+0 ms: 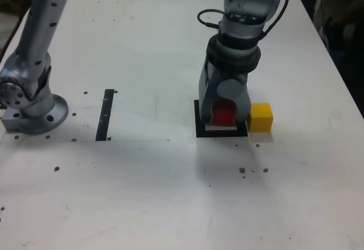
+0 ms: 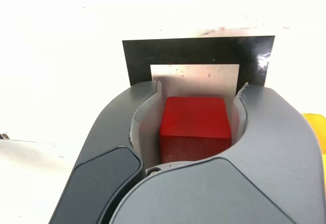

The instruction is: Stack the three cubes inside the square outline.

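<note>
My gripper [image 1: 224, 117] is shut on the red cube [image 1: 223, 112], which shows between the grey jaws in the wrist view [image 2: 195, 120]. The cube sits low over the white centre of the black square outline [image 1: 200, 129]; whether it touches the table I cannot tell. In the wrist view the outline [image 2: 136, 57] lies just beyond the fingertips [image 2: 153, 89]. A yellow cube [image 1: 261, 117] stands on the table just outside the outline, on the exterior view's right, close to the gripper. Its edge shows in the wrist view [image 2: 318, 127].
A narrow black strip [image 1: 106, 113] lies on the white table toward the exterior view's left. The arm's grey base [image 1: 31, 112] is bolted at the far left. Small dark holes dot the table [image 1: 253, 170] in front of the outline.
</note>
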You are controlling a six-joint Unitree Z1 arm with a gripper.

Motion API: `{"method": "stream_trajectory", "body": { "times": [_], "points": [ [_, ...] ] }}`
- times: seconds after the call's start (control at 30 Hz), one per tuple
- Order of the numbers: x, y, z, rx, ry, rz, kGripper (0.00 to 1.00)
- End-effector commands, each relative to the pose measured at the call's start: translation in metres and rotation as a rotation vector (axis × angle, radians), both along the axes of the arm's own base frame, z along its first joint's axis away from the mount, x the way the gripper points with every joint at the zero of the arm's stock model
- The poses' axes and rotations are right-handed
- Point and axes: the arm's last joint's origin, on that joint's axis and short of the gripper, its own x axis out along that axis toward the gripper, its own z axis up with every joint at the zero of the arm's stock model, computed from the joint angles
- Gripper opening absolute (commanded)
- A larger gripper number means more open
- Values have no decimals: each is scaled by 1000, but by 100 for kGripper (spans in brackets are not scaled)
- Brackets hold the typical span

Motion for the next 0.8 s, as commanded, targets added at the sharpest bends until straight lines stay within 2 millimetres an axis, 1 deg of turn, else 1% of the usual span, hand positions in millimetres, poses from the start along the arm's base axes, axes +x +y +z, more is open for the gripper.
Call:
{"method": "stream_trajectory", "body": {
  "times": [0.0,0.2,0.3,0.37,0.43,0.63,0.7,0.77],
  "points": [
    [1,1,-4,-3,4,0,29],
    [2,1,-9,-6,2,2,30],
    [3,1,-9,-5,-1,2,36],
    [3,1,-9,-2,-1,2,43],
    [3,2,-9,2,0,1,52],
    [0,2,-7,12,19,3,87],
    [-1,2,-4,15,26,8,94],
    [-4,3,3,20,35,17,98]
  ]
}}
